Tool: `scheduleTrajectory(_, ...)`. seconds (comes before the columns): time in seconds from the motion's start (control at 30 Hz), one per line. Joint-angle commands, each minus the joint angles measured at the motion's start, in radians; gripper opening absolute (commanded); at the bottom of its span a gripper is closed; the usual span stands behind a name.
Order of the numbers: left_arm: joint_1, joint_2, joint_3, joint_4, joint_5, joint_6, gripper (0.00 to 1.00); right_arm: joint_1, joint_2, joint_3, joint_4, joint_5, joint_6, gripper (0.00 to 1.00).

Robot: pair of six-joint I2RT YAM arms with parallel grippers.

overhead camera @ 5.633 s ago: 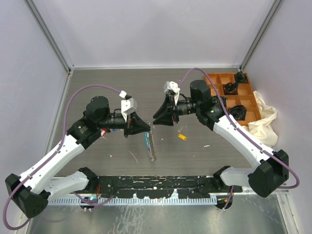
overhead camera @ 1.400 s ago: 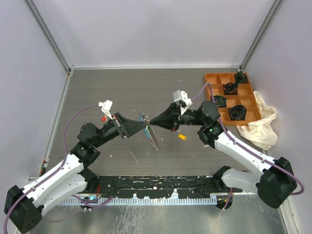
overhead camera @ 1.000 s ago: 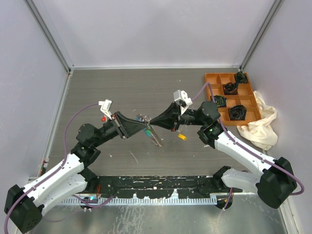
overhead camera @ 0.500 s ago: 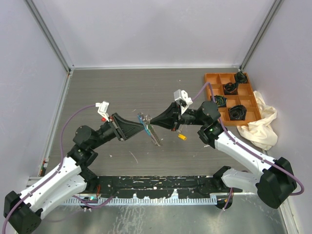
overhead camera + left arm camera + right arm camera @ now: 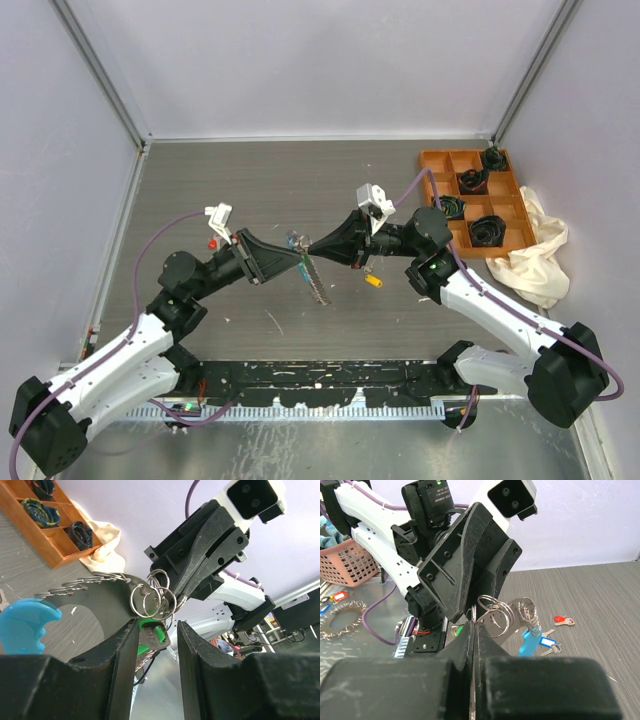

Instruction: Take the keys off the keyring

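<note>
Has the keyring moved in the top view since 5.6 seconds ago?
Yes. The keyring shifted toward the back wall; its lower end, earlier well nearer the black rail than the yellow piece, is now closer to level with it.

The keyring (image 5: 148,598) is silvery, its plastic piece (image 5: 24,627) light blue, one key (image 5: 153,633) green-headed.

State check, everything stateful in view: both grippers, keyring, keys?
left gripper, jaws apart around green key; grip unclear
right gripper, shut on keyring
keyring, lifted off table
green key, on the ring
red key, off the ring, lying on table
</note>
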Motion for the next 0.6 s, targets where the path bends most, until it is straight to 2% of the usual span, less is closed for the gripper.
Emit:
scheduleTrajectory(0.0, 0.004, 0.001, 0.044, 0.107, 0.018, -0.018, 0.36, -0.005, -0.025, 0.023, 0.067, 0.005, 0.005, 0.01)
scheduleTrajectory(0.1, 0.005, 0.005, 0.044, 0.115, 0.019, -0.019, 0.24, -0.006, -0.025, 0.023, 0.067, 0.005, 0.005, 0.01)
scheduleTrajectory(0.2, 0.004, 0.012, 0.040, 0.115, 0.018, -0.022, 0.03, -0.005, -0.025, 0.026, 0.068, 0.006, 0.005, 0.01)
scheduleTrajectory(0.23, 0.005, 0.012, 0.036, 0.115, 0.014, -0.025, 0.01, -0.005, -0.025, 0.027, 0.071, 0.006, 0.008, 0.01)
scheduleTrajectory(0.57, 0.005, 0.038, 0.006, 0.098, -0.017, -0.068, 0.00, -0.005, -0.036, 0.038, 0.132, 0.018, 0.052, 0.01)
